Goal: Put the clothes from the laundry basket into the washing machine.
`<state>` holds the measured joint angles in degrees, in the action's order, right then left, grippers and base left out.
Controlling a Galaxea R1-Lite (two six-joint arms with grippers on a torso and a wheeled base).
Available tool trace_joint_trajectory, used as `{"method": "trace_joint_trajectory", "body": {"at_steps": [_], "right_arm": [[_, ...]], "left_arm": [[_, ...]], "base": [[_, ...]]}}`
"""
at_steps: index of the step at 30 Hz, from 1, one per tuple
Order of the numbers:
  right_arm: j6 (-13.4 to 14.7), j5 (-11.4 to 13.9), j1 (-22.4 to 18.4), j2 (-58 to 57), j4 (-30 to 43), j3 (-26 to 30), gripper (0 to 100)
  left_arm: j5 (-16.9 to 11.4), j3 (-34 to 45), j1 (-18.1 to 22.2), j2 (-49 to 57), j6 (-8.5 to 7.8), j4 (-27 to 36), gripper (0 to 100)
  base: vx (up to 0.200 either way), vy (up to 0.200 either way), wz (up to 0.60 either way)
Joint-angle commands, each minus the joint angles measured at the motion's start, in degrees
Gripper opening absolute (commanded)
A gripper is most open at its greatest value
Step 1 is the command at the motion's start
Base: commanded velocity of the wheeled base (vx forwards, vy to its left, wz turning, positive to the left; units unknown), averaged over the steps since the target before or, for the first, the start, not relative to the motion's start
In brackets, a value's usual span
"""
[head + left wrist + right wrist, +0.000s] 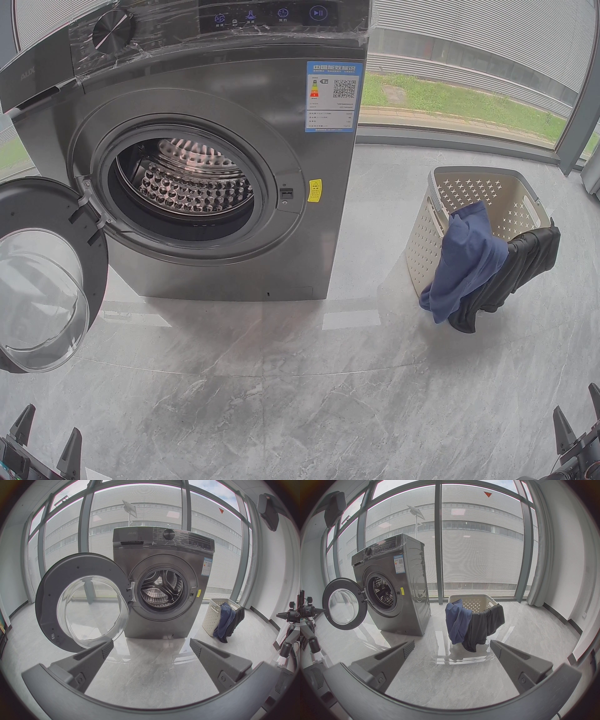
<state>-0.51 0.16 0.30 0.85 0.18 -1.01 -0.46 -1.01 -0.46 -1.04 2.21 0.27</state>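
Blue shirt (465,262) and black garment (522,262) hang over the near rim of the basket (487,170) at our 1 o'clock, long axes dropping floorward. Right tool (452,643), spread wide and empty, we judge nearer; left tool (150,642), equally wide, faces the open washing machine (206,75) at 11 o'clock.

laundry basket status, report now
Left pincer and right pincer open, holding nothing. Blue garment and black garment draped over laundry basket rim. Washing machine door wide open, nothing blocking drum.
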Motion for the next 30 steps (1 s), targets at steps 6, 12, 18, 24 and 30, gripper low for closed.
{"method": "trace_joint_trajectory", "body": {"at_steps": [6,12,18,24,30], "right_arm": [[-0.02,0.02,0.05,-0.85,-0.01,1.01,100],[-0.10,0.02,0.05,-0.85,-0.01,1.01,100],[-0.10,0.02,0.05,-0.85,-0.01,1.01,100],[-0.10,0.02,0.05,-0.85,-0.01,1.01,100],[-0.10,0.02,0.05,-0.85,-0.01,1.01,100]], "left_arm": [[-0.06,0.92,0.02,1.04,-0.01,0.00,100],[0.02,0.92,0.02,1.04,0.08,0.00,100],[0.02,0.92,0.02,1.04,0.08,0.00,100],[0.02,0.92,0.02,1.04,0.17,0.00,100],[-0.06,0.92,0.02,1.04,0.17,0.00,100]], "base": [[0.000,-0.200,0.00],[0.000,-0.200,0.00],[0.000,-0.200,0.00],[0.000,-0.033,0.00],[0.000,0.000,0.00]]}}
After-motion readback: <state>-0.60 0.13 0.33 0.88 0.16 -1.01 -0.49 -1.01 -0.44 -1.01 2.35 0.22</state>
